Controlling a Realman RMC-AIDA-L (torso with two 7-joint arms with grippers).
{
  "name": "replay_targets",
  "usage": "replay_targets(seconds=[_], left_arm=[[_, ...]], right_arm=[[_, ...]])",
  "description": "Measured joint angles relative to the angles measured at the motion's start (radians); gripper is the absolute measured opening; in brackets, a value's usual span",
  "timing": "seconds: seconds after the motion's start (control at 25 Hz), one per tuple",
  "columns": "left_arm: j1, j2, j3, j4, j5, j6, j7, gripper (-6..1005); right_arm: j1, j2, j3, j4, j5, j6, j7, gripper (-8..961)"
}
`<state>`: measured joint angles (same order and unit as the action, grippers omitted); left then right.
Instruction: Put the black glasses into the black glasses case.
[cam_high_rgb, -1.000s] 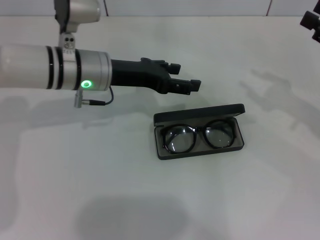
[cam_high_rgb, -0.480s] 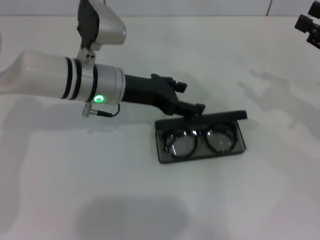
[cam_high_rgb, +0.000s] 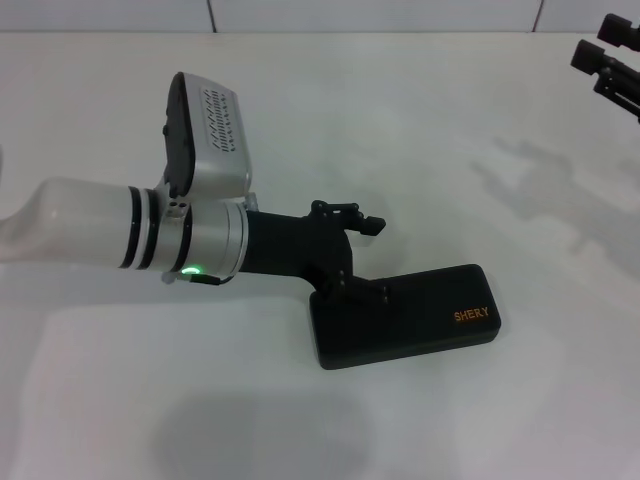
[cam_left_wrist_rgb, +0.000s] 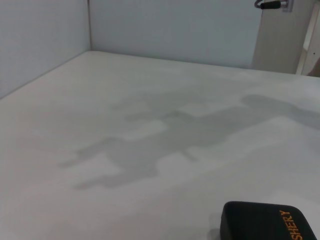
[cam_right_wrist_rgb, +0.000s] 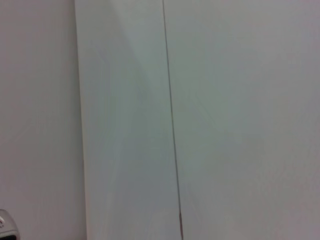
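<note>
The black glasses case (cam_high_rgb: 405, 316) lies shut on the table (cam_high_rgb: 480, 120), roughly at its middle and a little toward the near edge, with its lid down flat and the orange lettering facing up. The black glasses cannot be seen anywhere on the table, so the fair reading is that they are inside the shut case; if that is right, the task is all but done and only lifting the arm away remains. Whether the lid is latched all the way round cannot be told.

The left gripper (cam_high_rgb: 360, 270) reaches in from the table's left side and sits at the case's left end. One of the fingers (cam_high_rgb: 372, 291) lies on the lid near the case's far-left corner, seemingly pressing on it, and the other stands clear of the case just beyond its far edge. So the fingers are spread apart and grip nothing.

The right gripper (cam_high_rgb: 605, 62) is parked at the table's far-right corner, well apart from the case; it is partly open.
</note>
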<state>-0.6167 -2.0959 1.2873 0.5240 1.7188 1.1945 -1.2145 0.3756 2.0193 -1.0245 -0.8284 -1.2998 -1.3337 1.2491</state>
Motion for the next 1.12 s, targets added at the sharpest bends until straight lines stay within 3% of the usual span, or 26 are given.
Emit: replay_targets(seconds=[0.08,0.2,0.32,0.36,0.4,0.44,0.56,0.6,0.76,0.84,1.12], left_arm=[[0.010,0.000,-0.004,0.002,-0.049,0.012,0.028,879],[0.048,0.012,-0.015,0.022,-0.238,0.109,0.101,880],[0.082,0.050,-0.063,0.038,-0.369,0.347,0.131,880],[0.091,0.073,-0.085,0.041,-0.377,0.443,0.127,880],[0.101,0.095,-0.098,0.041,-0.373,0.509,0.123,880],[0.118,0.125,-0.108,0.037,-0.354,0.578,0.120,880],[0.187,0.182,-0.117,0.025,-0.337,0.658,0.138,879],[0.214,0.188,-0.121,0.023,-0.335,0.666,0.150,879],[0.311,0.162,-0.135,0.057,-0.325,0.671,0.214,881],[0.343,0.151,-0.135,0.062,-0.318,0.673,0.245,882],[0.348,0.133,-0.135,0.038,-0.267,0.671,0.264,875]], right_arm=[[0.001,0.000,-0.012,0.000,-0.003,0.000,0.000,479],[0.004,-0.004,-0.055,-0.014,-0.024,-0.012,0.000,480],[0.011,-0.005,-0.087,-0.030,-0.066,-0.077,0.012,481],[0.011,-0.005,-0.087,-0.030,-0.066,-0.077,0.012,482],[0.031,-0.006,-0.097,-0.026,-0.124,-0.210,0.036,482],[0.039,-0.006,-0.100,-0.018,-0.143,-0.251,0.044,483],[0.053,0.000,-0.129,0.016,-0.179,-0.346,0.026,484],[0.051,0.004,-0.148,0.035,-0.182,-0.368,-0.008,527],[0.058,0.011,-0.236,0.156,-0.107,-0.369,-0.163,701],[0.087,0.011,-0.255,0.219,-0.086,-0.353,-0.202,734],[0.113,0.010,-0.270,0.285,-0.061,-0.341,-0.295,852]])
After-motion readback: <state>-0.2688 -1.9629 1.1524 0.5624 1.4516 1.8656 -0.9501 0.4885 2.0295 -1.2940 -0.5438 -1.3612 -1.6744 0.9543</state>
